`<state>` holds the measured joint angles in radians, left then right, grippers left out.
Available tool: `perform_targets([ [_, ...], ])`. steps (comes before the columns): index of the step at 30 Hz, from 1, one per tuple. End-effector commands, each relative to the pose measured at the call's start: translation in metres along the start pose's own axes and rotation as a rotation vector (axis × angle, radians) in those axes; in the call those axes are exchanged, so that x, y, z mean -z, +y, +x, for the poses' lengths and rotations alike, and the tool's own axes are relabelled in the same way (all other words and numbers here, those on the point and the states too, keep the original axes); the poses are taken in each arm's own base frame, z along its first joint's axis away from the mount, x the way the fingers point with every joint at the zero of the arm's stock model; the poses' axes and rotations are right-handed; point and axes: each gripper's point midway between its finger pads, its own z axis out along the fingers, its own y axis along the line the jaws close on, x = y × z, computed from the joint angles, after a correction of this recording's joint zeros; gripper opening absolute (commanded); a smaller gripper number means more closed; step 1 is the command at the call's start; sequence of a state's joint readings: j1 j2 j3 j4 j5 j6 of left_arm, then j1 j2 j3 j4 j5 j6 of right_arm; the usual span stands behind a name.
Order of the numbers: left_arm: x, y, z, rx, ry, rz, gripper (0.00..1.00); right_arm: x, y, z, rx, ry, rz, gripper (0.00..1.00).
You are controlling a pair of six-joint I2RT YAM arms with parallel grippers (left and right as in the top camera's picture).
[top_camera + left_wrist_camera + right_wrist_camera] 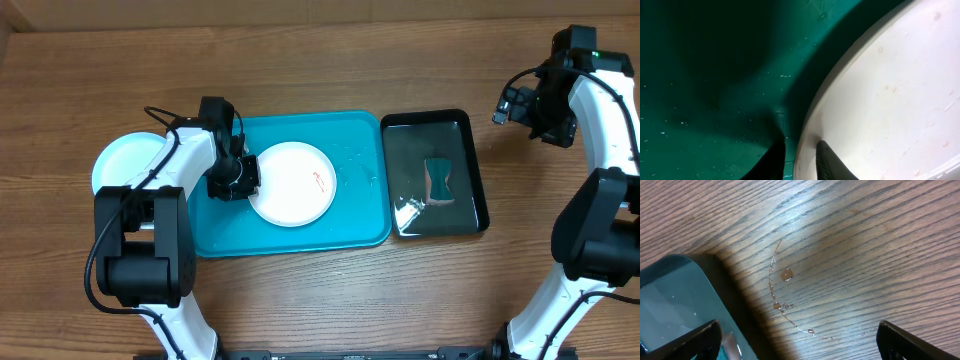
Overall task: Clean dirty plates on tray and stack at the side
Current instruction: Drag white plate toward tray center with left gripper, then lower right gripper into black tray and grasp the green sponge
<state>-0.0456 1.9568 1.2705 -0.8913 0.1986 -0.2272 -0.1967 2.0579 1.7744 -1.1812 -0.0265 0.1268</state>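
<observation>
A white plate [292, 183] with a small red smear lies on the teal tray [360, 140]. In the overhead view my left gripper [240, 181] is at the plate's left rim. In the left wrist view its gripper [800, 156] straddles that rim: one finger rests on the white plate [880, 105], the other over the tray [715, 75], with a thin strip of teal between it and the rim. A light blue plate [125, 160] sits on the table left of the tray. My right gripper [508, 105] hangs wide open and holds nothing over bare wood at the far right.
A glossy black tray [470, 160] holding a teal sponge [440, 181] and some water stands right of the teal tray. In the right wrist view its corner [670, 295] is at the lower left, and an arc of water droplets [786, 274] lies on the wooden table.
</observation>
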Motion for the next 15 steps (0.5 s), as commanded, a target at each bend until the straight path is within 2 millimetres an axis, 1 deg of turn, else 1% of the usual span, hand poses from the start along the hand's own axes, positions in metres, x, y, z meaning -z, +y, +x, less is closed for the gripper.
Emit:
perform_targets([
  [1,0.0169,-0.0067,-0.0128,-0.052,-0.051,0.012,0.24,0.0180,0.0004,-0.0093,-0.008,-0.053,-0.013,1.00],
  [8,0.0226,-0.0091,-0.0155,-0.098,-0.055,0.015,0.28,0.0180,0.0004,-0.0093,-0.008,-0.053,-0.013,1.00],
  [11,0.0225,-0.0080,-0.0127,-0.121,-0.043,0.010,0.28,0.0180,0.0004,-0.0093,-0.008,-0.053,-0.013,1.00],
  [15,0.0225,-0.0081,-0.0144,-0.127,-0.050,0.009,0.26,0.0180,0.0004,-0.0093,-0.008,-0.053,-0.013,1.00],
])
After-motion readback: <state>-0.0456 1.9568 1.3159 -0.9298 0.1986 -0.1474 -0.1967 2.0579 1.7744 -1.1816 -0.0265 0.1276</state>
